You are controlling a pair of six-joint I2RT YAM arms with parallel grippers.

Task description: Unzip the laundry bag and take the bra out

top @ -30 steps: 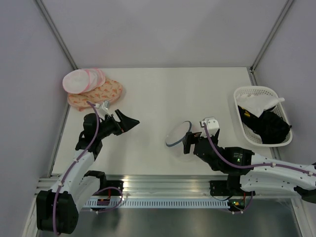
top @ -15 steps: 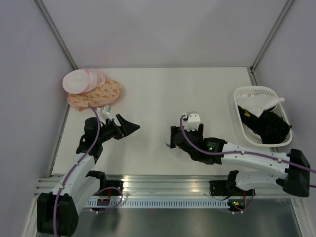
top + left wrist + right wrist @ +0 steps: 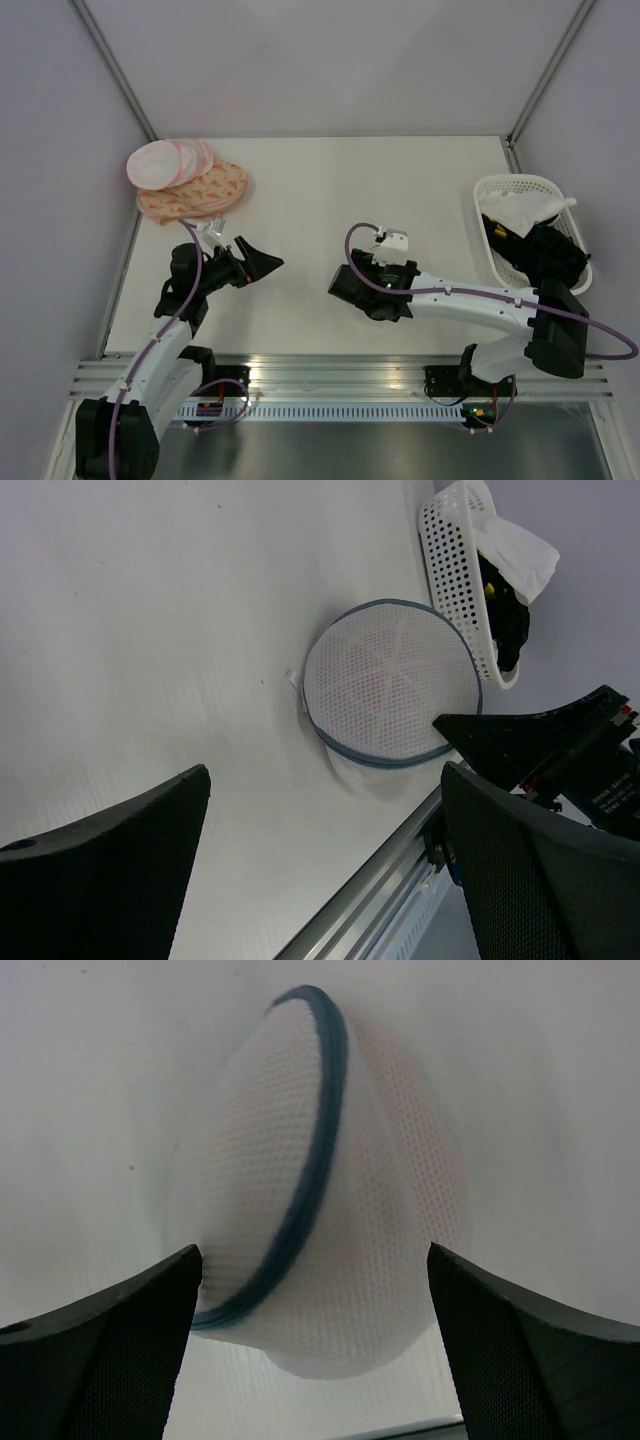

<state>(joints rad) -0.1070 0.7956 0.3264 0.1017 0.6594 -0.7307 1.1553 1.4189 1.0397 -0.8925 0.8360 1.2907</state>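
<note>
The laundry bag point(image 3: 320, 1210) is a round white mesh pouch with a grey-blue zipper rim point(image 3: 318, 1130), standing on its edge on the table. My right gripper point(image 3: 312, 1250) is open, with one finger on each side of the bag's lower part. In the top view my right gripper point(image 3: 345, 283) covers the bag. In the left wrist view the bag point(image 3: 390, 695) shows a faint pink tint through the mesh. The bra itself is hidden. My left gripper point(image 3: 255, 262) hovers open and empty to the left of the bag.
A white perforated basket point(image 3: 500, 187) with a white cloth and black garments stands at the right edge. Stacked white rounds with pink edges point(image 3: 160, 163) lie on an orange-patterned cloth point(image 3: 205, 190) at the back left. A metal rail point(image 3: 330, 370) runs along the near edge.
My right arm has swung left and over the bag, so its open fingers now straddle it and hide it from above. The left arm has barely moved.
</note>
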